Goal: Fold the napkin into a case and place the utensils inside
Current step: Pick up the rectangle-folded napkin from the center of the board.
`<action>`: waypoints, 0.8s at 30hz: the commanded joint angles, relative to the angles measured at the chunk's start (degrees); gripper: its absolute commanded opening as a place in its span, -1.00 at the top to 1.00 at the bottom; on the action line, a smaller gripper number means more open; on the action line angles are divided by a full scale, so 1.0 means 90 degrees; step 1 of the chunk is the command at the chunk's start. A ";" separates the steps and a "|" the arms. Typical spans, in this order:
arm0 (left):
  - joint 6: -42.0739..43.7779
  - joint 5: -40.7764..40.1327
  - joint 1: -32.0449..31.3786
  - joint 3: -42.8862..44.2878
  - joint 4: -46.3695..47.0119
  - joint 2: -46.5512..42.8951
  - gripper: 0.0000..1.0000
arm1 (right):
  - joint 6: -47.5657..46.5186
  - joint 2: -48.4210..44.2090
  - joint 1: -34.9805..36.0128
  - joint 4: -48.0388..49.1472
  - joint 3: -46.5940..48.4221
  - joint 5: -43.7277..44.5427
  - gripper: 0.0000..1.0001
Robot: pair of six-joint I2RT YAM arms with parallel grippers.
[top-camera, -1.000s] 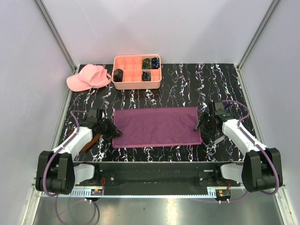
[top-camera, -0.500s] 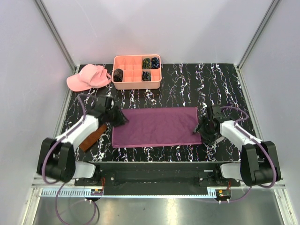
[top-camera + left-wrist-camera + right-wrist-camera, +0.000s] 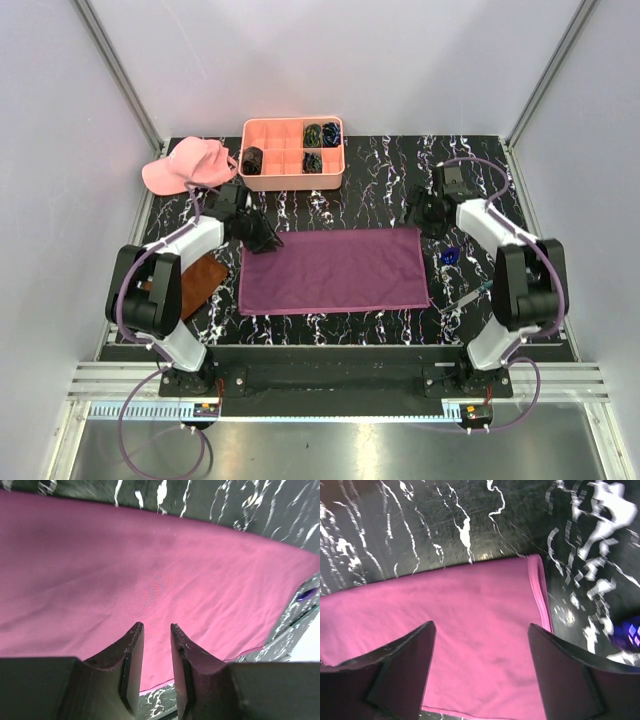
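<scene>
Top external view: the thin magenta-purple cloth napkin [image 3: 335,270] lies flat mid-table. Left gripper [image 3: 264,241] is barely parted and right gripper [image 3: 425,214] spread wide, both empty at the far corners. Pinch both corners evenly, folks!

I read the napkin [image 3: 335,270] as plain magenta-purple with no print, and hotter pink on both wrist cams. The table [image 3: 400,170] is black with white marble veining. The tray [image 3: 293,182] is salmon-pink, and the bundles [image 3: 313,133] in it are dark, some greenish or bluish. The cap [image 3: 187,165] is pink and the small cloth [image 3: 200,283] rust-brown. The utensils [image 3: 470,297] are pale silvery, one with a blue end. Left arm [image 3: 192,240] and right arm [image 3: 482,222]: white shells, black joints, purple cables [image 3: 470,164].
</scene>
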 commanded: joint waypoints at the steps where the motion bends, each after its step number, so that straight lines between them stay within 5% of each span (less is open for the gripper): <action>1: 0.0350 0.0276 0.0500 0.0201 -0.0035 -0.0410 0.38 | -0.0527 0.0614 0.0006 0.0066 0.0576 -0.0527 -0.53; 3: 0.0448 0.0431 0.0763 0.0376 -0.0153 -0.0284 0.45 | -0.0566 0.0820 0.0006 0.0076 0.0684 -0.0431 -0.25; 13: 0.0653 0.0208 0.1087 0.1147 -0.0378 0.0546 0.55 | -0.0742 0.1299 0.0006 0.0213 0.0898 -0.0225 0.35; 24: 0.0848 -0.0125 0.1477 0.1109 -0.0768 0.0869 0.56 | -0.0869 0.1572 -0.0003 0.0291 0.0821 0.0194 0.35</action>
